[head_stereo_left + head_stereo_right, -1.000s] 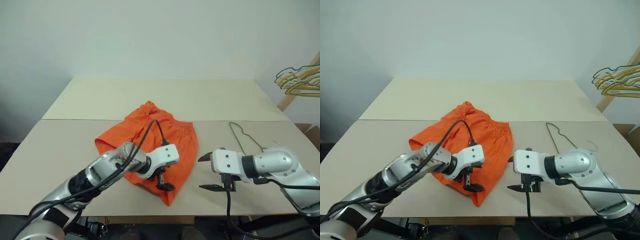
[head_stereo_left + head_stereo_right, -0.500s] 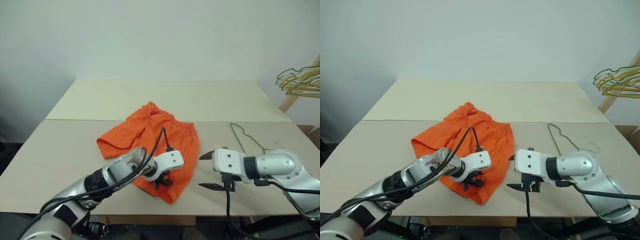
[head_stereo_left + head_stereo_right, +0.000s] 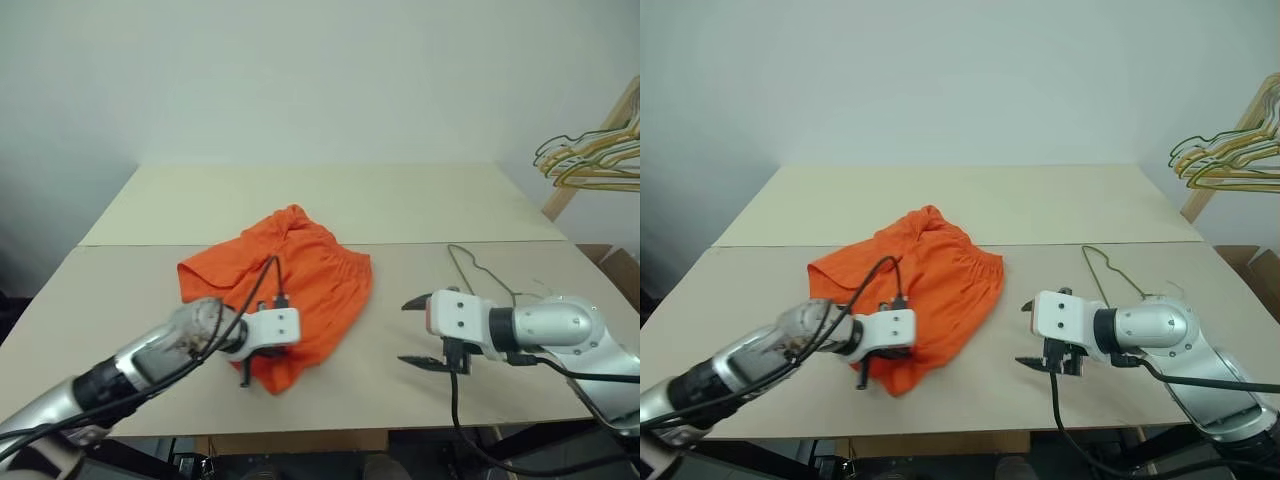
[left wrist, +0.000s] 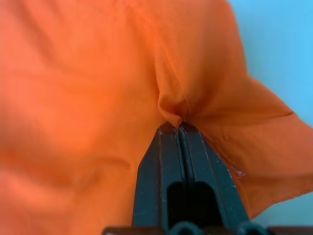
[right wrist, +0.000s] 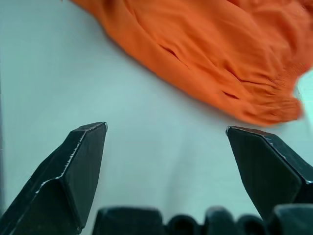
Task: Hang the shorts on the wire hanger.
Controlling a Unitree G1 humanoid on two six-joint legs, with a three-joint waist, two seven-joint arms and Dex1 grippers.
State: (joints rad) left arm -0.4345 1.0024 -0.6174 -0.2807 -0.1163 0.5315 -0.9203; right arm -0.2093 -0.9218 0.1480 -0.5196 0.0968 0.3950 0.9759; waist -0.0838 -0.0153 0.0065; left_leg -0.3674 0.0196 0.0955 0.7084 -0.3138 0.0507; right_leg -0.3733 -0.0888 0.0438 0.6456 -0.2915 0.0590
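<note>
Pinching a fold of the shorts (image 3: pixel 290 268) now, left gripper (image 3: pixel 246 376) has clamped shut and dragged them leftward on the table (image 3: pixel 120 290); right gripper (image 3: pixel 418 332) waits open, wire hanger (image 3: pixel 470 268) untouched behind it.

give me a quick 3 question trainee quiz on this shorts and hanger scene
1. True or false: the left gripper is shut on a pinch of the shorts.
2. Where does the wire hanger lie? A) on the shorts B) on the table, apart from the shorts, beyond the right gripper C) in the right gripper
3. Fill in: the right gripper's jaws stand ____ above the table, holding nothing.

Key: 1 true; 2 B; 3 open
</note>
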